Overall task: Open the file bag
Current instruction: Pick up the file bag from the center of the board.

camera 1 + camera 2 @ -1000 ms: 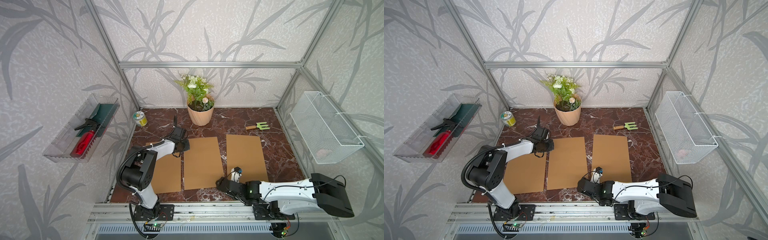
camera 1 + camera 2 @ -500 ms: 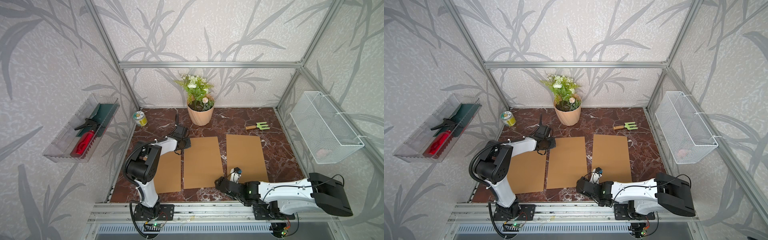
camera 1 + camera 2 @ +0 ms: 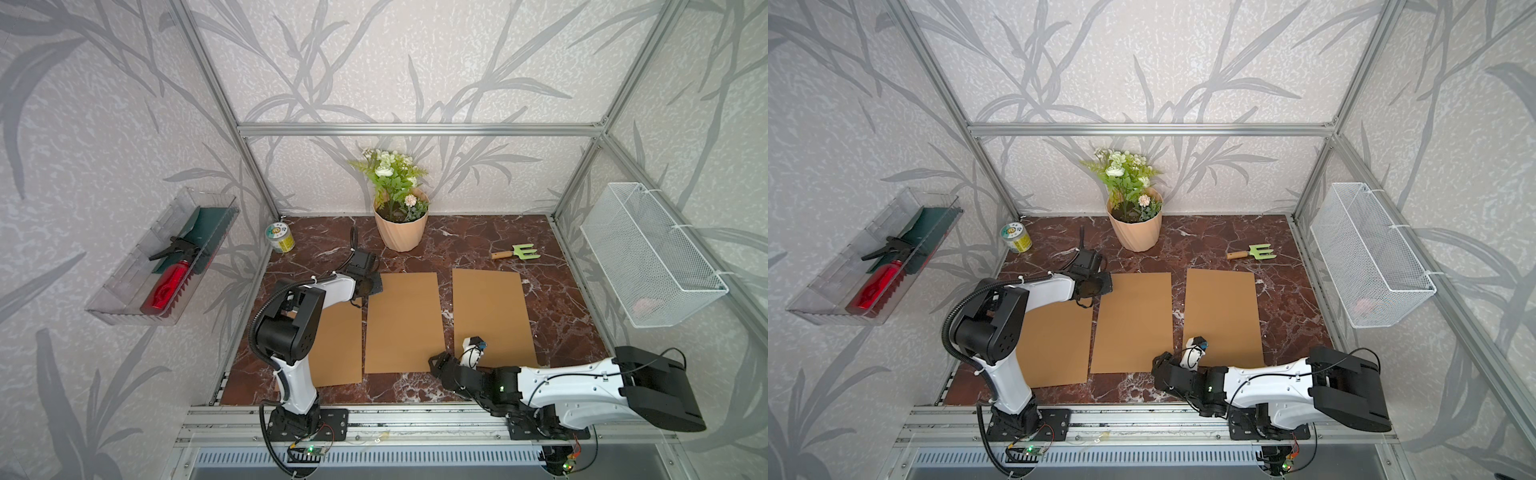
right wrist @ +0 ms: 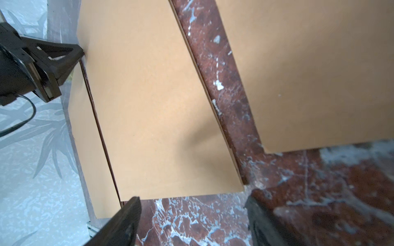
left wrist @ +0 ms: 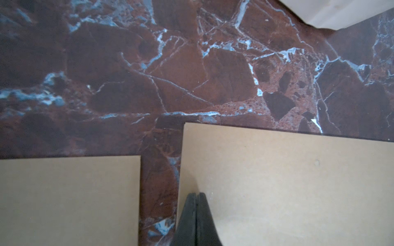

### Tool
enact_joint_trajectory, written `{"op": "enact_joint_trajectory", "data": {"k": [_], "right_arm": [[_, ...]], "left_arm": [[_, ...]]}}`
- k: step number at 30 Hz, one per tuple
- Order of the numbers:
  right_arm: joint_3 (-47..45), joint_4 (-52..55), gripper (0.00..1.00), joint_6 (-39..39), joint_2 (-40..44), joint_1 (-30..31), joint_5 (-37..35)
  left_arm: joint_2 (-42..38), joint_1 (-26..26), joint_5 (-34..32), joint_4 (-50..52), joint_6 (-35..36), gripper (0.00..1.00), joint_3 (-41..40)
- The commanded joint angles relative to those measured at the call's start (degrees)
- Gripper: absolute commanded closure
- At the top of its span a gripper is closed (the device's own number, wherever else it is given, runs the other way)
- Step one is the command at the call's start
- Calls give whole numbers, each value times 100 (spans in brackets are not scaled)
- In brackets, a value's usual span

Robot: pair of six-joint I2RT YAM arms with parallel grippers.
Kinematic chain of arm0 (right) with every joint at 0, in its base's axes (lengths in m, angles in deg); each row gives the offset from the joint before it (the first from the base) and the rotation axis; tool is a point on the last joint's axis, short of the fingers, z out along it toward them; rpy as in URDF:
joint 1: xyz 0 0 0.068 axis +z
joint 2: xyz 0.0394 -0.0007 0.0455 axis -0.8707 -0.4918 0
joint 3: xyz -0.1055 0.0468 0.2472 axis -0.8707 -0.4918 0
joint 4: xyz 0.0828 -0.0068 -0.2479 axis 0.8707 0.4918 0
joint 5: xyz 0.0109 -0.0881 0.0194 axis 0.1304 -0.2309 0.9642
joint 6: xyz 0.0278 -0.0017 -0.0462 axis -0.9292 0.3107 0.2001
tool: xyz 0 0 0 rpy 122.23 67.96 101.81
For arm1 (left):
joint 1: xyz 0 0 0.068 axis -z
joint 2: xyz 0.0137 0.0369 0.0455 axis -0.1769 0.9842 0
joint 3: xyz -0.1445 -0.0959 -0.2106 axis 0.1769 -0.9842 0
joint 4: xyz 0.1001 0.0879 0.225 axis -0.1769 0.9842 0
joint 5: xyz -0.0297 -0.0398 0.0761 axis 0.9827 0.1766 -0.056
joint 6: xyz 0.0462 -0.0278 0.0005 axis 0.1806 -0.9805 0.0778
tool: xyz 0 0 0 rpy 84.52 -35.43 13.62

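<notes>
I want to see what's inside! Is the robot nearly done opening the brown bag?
Not yet. Done: nothing opened, the middle file bag lies flat. In hand: the left gripper is shut at its far corner, though I can't tell if it pinches a layer; the right gripper is open near its front edge. Left: pulling the bag open.

Three plain brown file bags point(image 3: 401, 322), lying flat, side by side, narrow gaps between.

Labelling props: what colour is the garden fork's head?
Light green; the fork shows best in a top view.
</notes>
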Motion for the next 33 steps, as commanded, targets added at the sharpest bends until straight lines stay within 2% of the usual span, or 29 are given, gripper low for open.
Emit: {"op": "enact_joint_trajectory", "data": {"k": [1,11,25,33], "right_arm": [[-390,127,21,-165,-320,34,10],[-584,-740,21,-80,-589,35,-222],[-522,-350,21,-357,-299,115,-994],[-449,-554,21,-608,-614,112,-1276]], "left_arm": [[222,0,-109,394,-118,98,-205],[169,5,-106,342,-198,99,-443],[201,0,-81,335,-207,100,-529],[265,0,154,126,-299,100,-703]]}}
